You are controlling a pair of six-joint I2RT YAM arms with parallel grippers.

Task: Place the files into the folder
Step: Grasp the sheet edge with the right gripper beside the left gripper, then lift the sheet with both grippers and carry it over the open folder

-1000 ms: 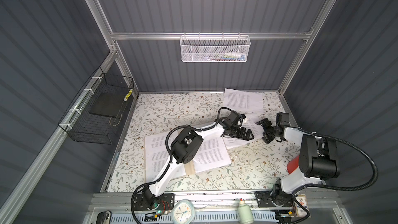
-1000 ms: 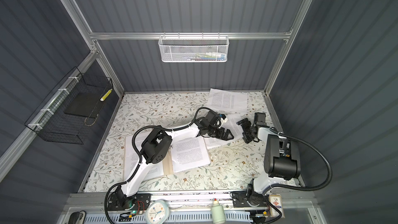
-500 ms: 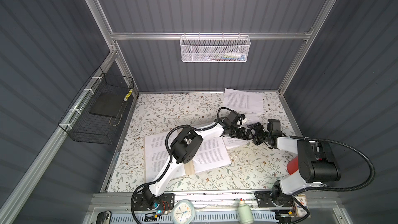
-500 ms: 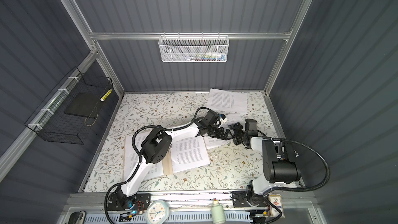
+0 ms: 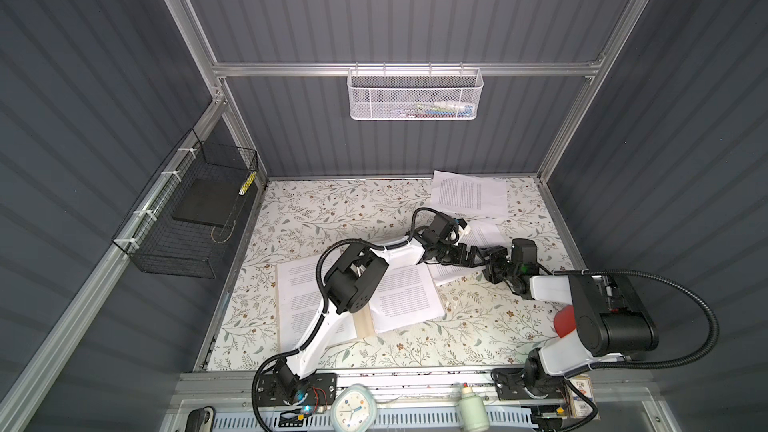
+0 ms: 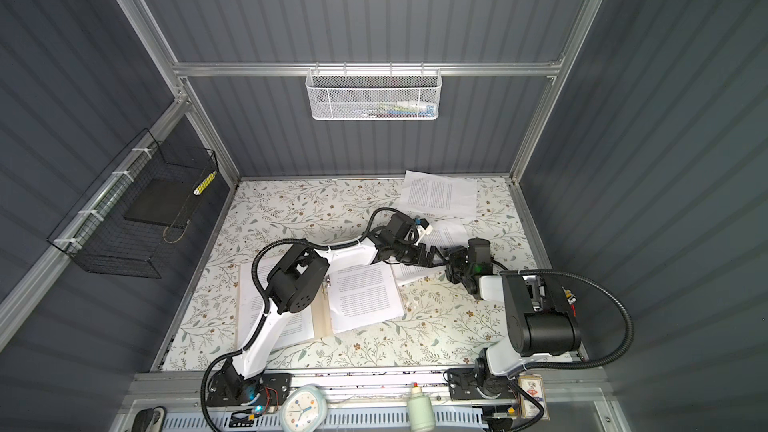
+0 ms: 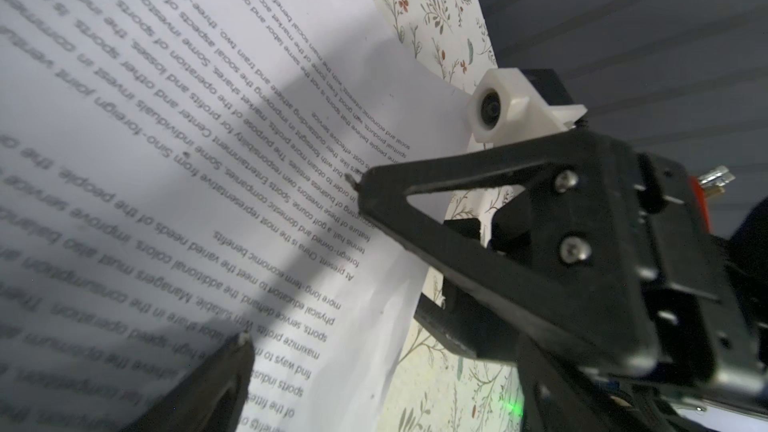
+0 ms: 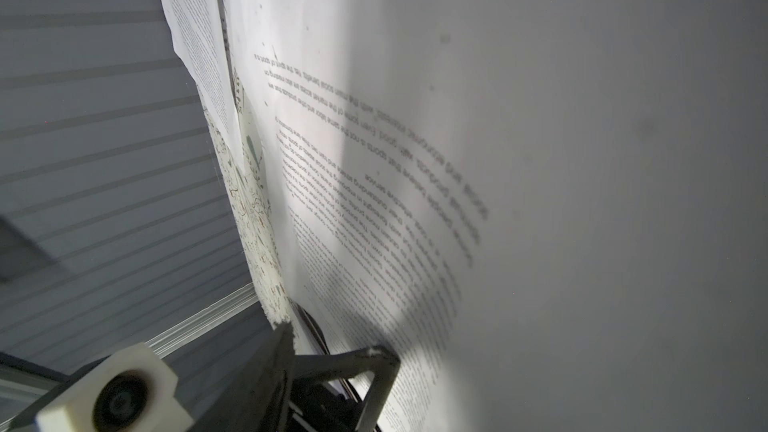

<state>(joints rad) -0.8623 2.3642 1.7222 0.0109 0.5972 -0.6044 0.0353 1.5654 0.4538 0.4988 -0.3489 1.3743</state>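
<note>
the folder [image 5: 364, 322] lies open near the front of the table [image 5: 332, 209], with pages [image 5: 405, 297] on both halves. just right of it a loose sheet [image 7: 208, 139] curls up between the two grippers. the left gripper [image 5: 468, 258] stands spread wide at the sheet (only one finger shows on top in the left wrist view). the right gripper [image 5: 488, 255] straddles its edge; whether it has clamped i cannot tell. more files [image 5: 469, 195] lie at the back right corner.

The left arm [image 5: 353, 284] lies across the folder [image 5: 364, 322]. Behind the folder the mat [image 5: 332, 209] lies bare. Sheets [image 5: 469, 195] crowd its far right.
</note>
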